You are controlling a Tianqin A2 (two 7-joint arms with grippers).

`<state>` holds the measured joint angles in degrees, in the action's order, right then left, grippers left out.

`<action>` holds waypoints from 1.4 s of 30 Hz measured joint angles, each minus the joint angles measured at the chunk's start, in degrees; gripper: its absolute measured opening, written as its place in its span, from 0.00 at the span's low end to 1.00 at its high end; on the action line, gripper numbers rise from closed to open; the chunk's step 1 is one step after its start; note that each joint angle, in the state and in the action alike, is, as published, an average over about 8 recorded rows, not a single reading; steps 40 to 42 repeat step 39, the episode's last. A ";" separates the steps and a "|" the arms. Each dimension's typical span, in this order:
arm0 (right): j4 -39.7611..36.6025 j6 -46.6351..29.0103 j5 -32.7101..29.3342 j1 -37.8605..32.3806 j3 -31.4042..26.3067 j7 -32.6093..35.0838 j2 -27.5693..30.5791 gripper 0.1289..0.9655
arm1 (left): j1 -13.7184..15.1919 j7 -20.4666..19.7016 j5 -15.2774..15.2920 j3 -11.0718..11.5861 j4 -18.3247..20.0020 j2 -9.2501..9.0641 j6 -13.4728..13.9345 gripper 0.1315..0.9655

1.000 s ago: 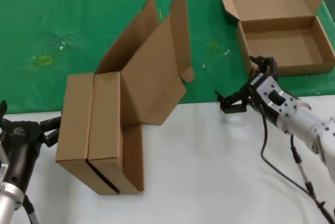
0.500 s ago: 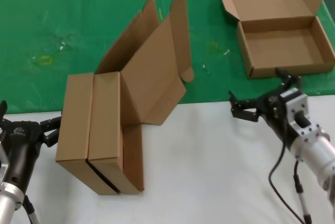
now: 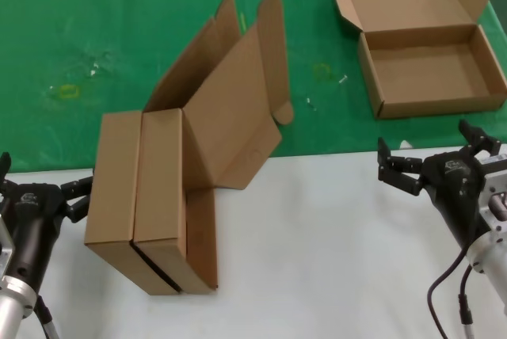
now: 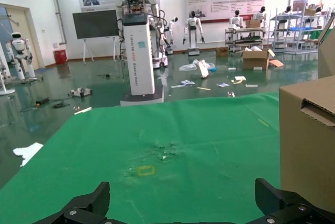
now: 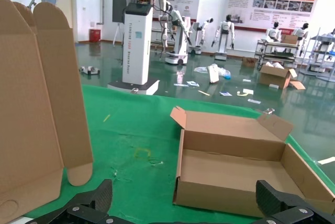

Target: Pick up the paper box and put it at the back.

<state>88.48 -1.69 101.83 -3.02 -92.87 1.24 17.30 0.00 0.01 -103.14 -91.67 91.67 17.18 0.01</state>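
One open paper box (image 3: pixel 428 46) lies flat on the green cloth (image 3: pixel 119 22) at the back right, lid folded back. It also shows in the right wrist view (image 5: pixel 246 166). My right gripper (image 3: pixel 432 153) is open and empty, hovering over the white tabletop just in front of that box, apart from it; its jaws show wide apart in its wrist view (image 5: pixel 183 203). Two more paper boxes (image 3: pixel 158 196) stand on edge at centre left with lids up. My left gripper (image 3: pixel 43 177) is open and empty, just left of them; one box's edge (image 4: pixel 309 140) shows in its wrist view.
The white tabletop (image 3: pixel 317 260) fills the front; the green cloth covers the back, with pale stains (image 3: pixel 67 89) at the left. The raised lids (image 5: pixel 42 103) of the standing boxes rise to one side of my right gripper.
My right gripper has drawn back from the open box's front wall, toward the front right over the white tabletop, empty. The left arm and the boxes have not moved.
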 joint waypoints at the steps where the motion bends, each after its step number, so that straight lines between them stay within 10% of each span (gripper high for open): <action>1: 0.08 0.04 0.03 0.07 0.03 -0.03 0.00 1.00 | 0.00 0.00 0.00 0.00 0.00 0.00 0.00 1.00; 42: 0.16 0.08 0.06 0.14 0.05 -0.06 -0.01 1.00 | 0.00 0.00 0.00 0.00 0.00 0.00 0.00 1.00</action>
